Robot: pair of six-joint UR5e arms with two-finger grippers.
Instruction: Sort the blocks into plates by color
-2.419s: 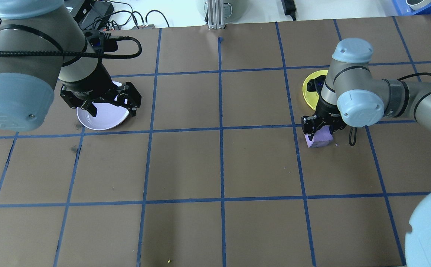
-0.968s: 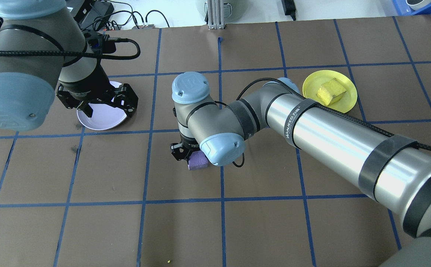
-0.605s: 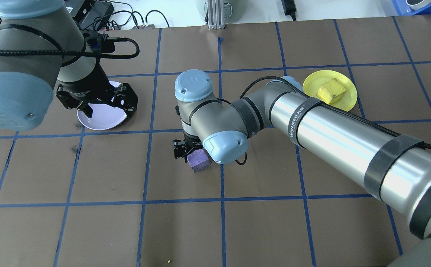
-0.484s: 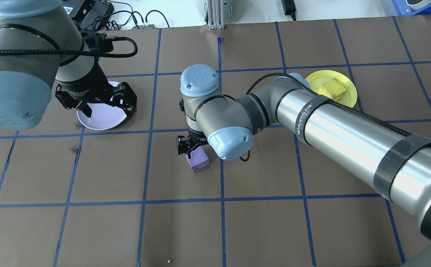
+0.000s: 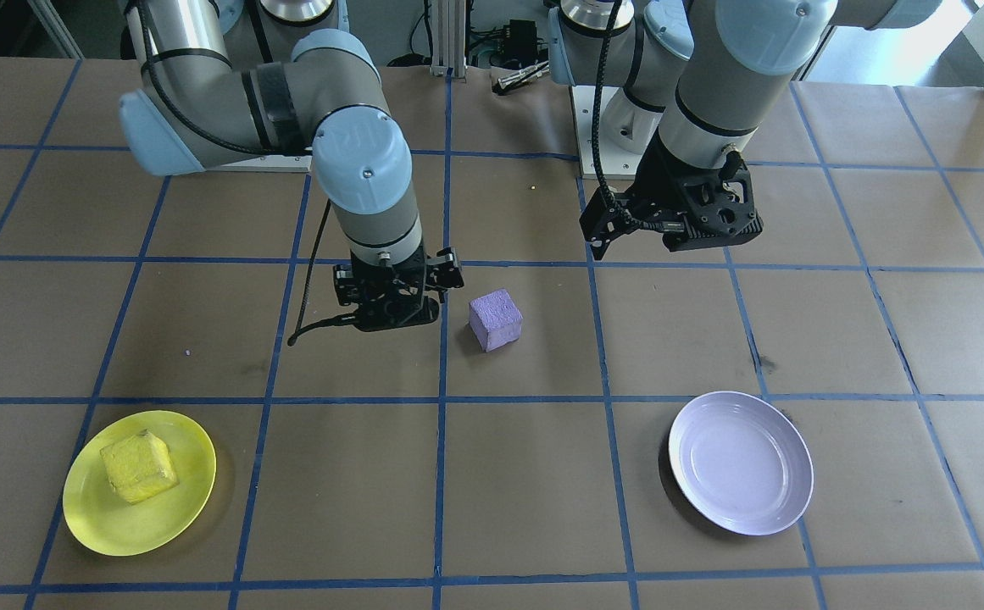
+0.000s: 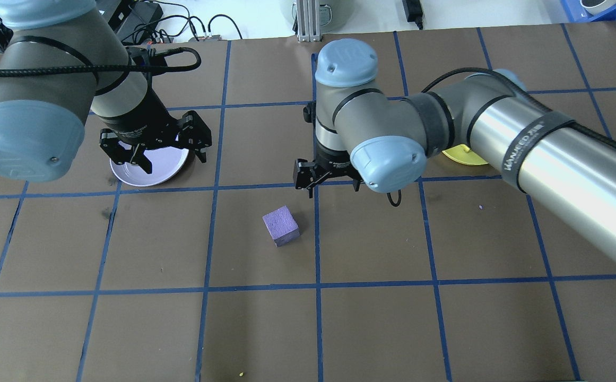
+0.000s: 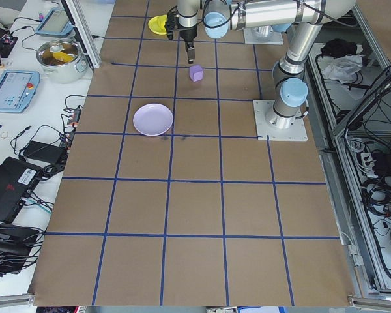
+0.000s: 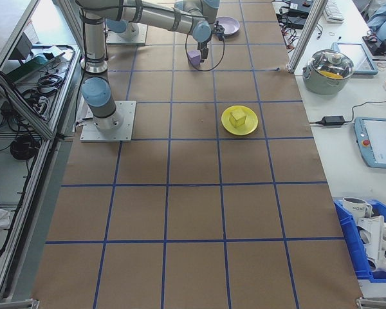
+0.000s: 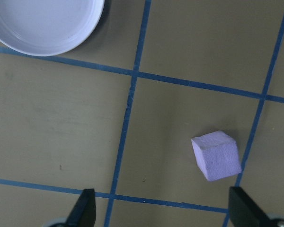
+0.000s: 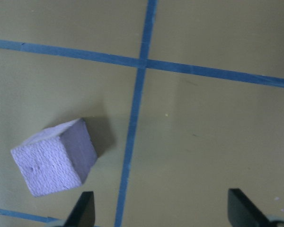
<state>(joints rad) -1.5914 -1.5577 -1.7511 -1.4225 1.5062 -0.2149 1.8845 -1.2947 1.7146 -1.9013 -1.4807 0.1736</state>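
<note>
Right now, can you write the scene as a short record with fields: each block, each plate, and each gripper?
purple block: on the bare table, in no plate, free of both grippers
yellow block: lies in the yellow plate
lavender plate: holds nothing
right gripper: open, beside the purple block, holds nothing
left gripper: open, holds nothing
left to do: purple block into lavender plate
</note>
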